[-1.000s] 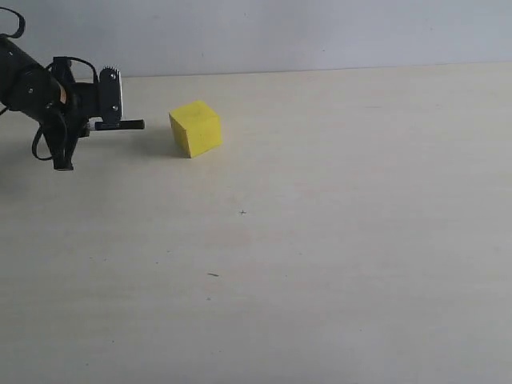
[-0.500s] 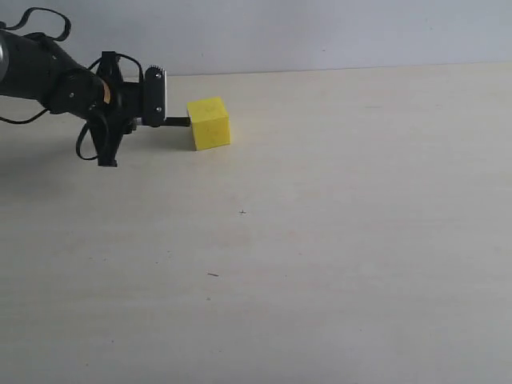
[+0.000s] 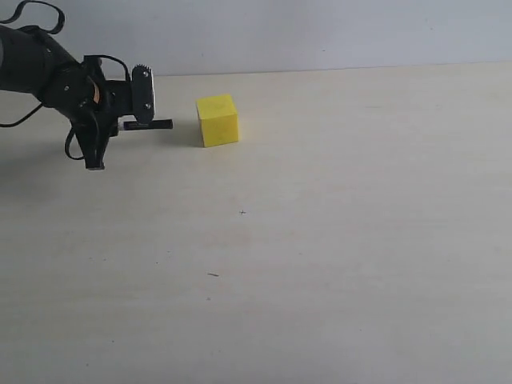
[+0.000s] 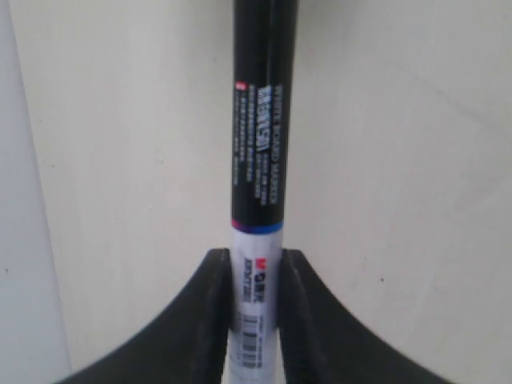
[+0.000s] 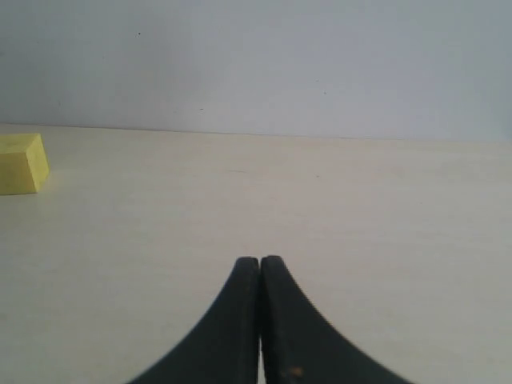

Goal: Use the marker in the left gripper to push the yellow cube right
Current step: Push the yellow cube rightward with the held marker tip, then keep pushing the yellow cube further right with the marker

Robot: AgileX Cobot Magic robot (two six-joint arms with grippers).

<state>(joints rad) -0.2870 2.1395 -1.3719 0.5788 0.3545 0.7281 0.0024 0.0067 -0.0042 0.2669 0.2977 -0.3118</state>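
Yellow cube (image 3: 218, 120): pushed across the counter (image 3: 320, 240), away from the left pincer (image 3: 126, 123), over the last second. It also turned, and its faces now sit squarer to the exterior view.

Marker (image 3: 156, 124): tip was against the cube's pincer-side face half a second ago. A clear gap now separates them.

Pincer: advanced toward the cube, then drew back partway, ending ahead of its starting spot.

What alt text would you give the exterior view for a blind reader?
The left gripper holds a marker level, its black tip pointing at a yellow cube to its right, not touching it, on a pale table.
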